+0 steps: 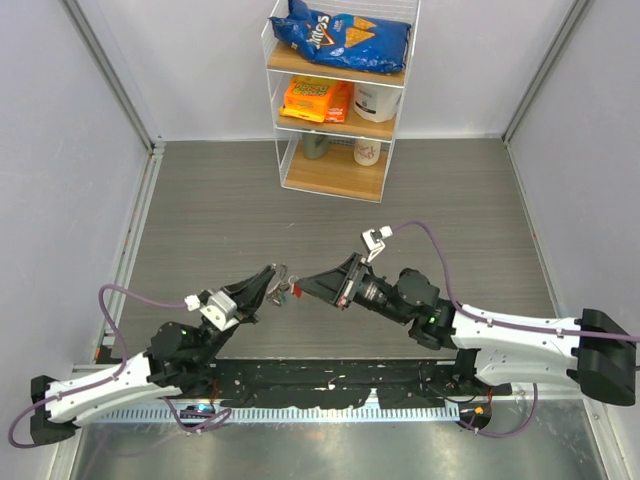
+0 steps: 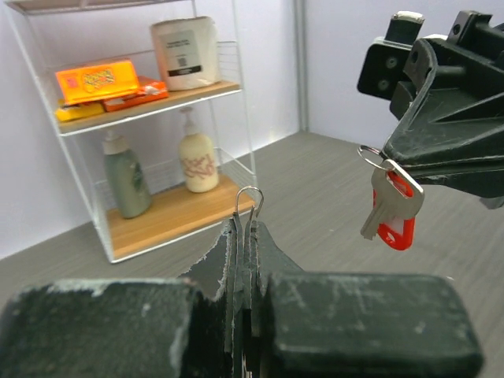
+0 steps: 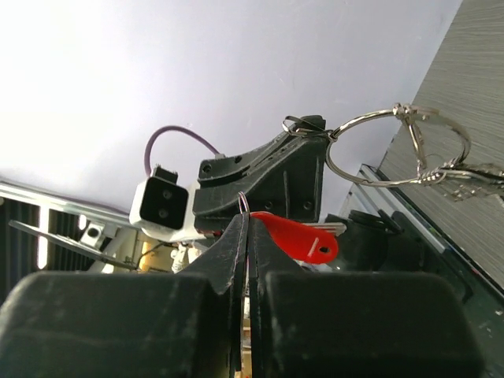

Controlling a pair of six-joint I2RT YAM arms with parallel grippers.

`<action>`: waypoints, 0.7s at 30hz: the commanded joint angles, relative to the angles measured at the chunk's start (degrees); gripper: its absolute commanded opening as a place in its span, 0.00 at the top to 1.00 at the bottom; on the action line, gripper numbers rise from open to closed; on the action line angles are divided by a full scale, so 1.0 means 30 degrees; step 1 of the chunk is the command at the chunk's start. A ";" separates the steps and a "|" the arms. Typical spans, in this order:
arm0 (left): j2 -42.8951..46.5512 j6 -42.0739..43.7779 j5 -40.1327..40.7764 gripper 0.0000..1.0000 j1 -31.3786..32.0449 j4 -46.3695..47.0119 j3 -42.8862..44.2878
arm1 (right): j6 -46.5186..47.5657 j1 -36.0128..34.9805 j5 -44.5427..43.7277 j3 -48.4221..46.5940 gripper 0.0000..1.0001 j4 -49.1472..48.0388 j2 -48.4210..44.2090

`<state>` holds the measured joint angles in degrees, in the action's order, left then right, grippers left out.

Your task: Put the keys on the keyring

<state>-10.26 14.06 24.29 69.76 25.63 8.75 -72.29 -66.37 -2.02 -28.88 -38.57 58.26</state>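
While pinched edge-on between the tightly closed fingers of the left gripper (image 1: 277,277), shows only as a narrow loop of the keyring (image 2: 250,189) standing above the fingertips in the left wrist view. Seen from the right wrist as a wide wire ring hanging off that gripper's tip, with silver metal pieces linked on at its far side, too blurred to name. Just beside it and not touching, a red-headed key (image 2: 391,211), silver blade slanting down, dangling from a small ring (image 2: 370,154). Small ring clamped in the closed jaws of the right gripper (image 1: 308,288), a sliver of its wire poking up past the fingertips in the right wrist view. Both grippers held up off the grey wood-grain table (image 1: 200,220), tips pointed at each other near its middle, close but apart, left one slightly farther from the bases. Well beyond them, against the far wall, a clear shelf unit (image 1: 400,95) of three wooden shelves: on top a blue Doritos bag (image 1: 343,33), on the middle shelf orange packets (image 1: 318,98) beside a white tub (image 2: 185,51), on the bottom shelf two pump bottles (image 2: 126,177), one greenish and one cream.
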 commanded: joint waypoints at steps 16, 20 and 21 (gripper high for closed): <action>-0.0008 0.3163 0.0311 1.00 0.0039 0.6545 -0.1365 | -0.2563 0.0150 -0.0996 -0.3056 0.94 -0.1853 0.3723; 0.0344 0.3222 0.0018 1.00 0.0039 0.6487 -0.1453 | -0.2709 0.0180 -0.1258 -0.3087 0.94 -0.1441 0.3871; 0.0402 0.3251 -0.0099 1.00 0.0039 0.6429 -0.1482 | -0.2738 0.0209 -0.1231 -0.3087 0.94 -0.1499 0.3929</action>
<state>-10.22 23.03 25.85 69.73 39.55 4.21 -79.70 -66.13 -3.79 -36.03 -40.91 69.54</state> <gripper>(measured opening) 0.029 0.062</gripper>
